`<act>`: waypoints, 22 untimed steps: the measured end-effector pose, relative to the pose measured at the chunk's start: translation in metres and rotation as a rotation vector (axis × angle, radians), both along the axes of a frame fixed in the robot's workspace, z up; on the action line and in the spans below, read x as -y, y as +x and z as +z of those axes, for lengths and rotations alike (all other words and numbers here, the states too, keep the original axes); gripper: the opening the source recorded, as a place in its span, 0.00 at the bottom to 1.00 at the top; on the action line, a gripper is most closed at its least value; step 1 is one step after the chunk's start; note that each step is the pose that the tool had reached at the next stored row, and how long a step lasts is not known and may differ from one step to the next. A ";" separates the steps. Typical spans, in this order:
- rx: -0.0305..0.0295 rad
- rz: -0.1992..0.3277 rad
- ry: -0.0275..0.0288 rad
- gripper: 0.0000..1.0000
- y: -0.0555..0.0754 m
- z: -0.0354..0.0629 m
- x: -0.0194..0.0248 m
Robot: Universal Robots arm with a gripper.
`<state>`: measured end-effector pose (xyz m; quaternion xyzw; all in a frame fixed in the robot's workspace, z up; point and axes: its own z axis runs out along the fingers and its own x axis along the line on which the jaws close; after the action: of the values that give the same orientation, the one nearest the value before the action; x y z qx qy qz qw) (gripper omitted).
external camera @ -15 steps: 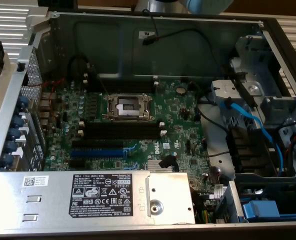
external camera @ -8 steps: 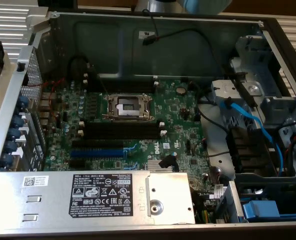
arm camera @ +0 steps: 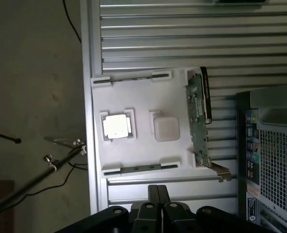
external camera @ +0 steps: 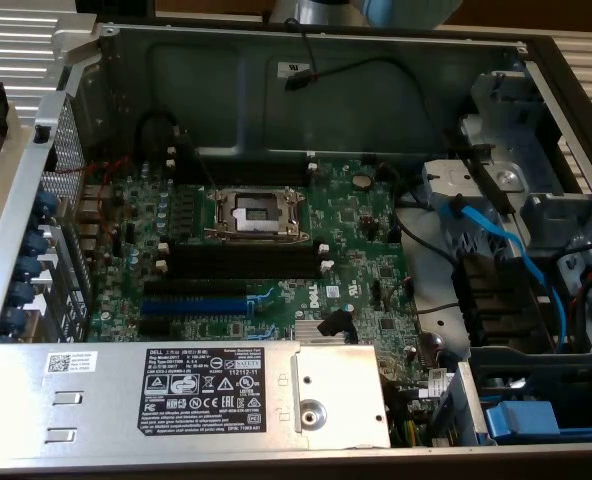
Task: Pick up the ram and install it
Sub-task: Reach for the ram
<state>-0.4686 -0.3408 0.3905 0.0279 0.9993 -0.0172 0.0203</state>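
Ribbed metal table carries a white tray and, just beside it, the open computer case. On the tray the ram lies as a long narrow strip between two white clips, along the edge nearest the gripper. A similar strip sits along the far edge (from the wrist camera the two look much alike). Between them rest a square processor and a pale square block. A green expansion card lies along the side toward the case. The gripper hangs over the table just short of the tray, its two dark fingers pressed together with nothing between them. In the exterior view the motherboard shows black slots with white end clips beside the processor socket, and a blue slot nearby.
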 end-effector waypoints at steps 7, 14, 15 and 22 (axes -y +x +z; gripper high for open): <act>0.0001 0.000 0.0000 0.10 0.000 0.0000 0.0000; 0.0000 0.000 -0.0001 0.10 0.000 0.0000 0.0000; 0.0000 0.008 -0.0001 0.10 0.000 0.0001 0.0000; 0.0001 0.134 0.0000 0.10 0.000 0.0000 -0.0001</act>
<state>-0.4687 -0.3407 0.3905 -0.0388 0.9989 -0.0158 0.0214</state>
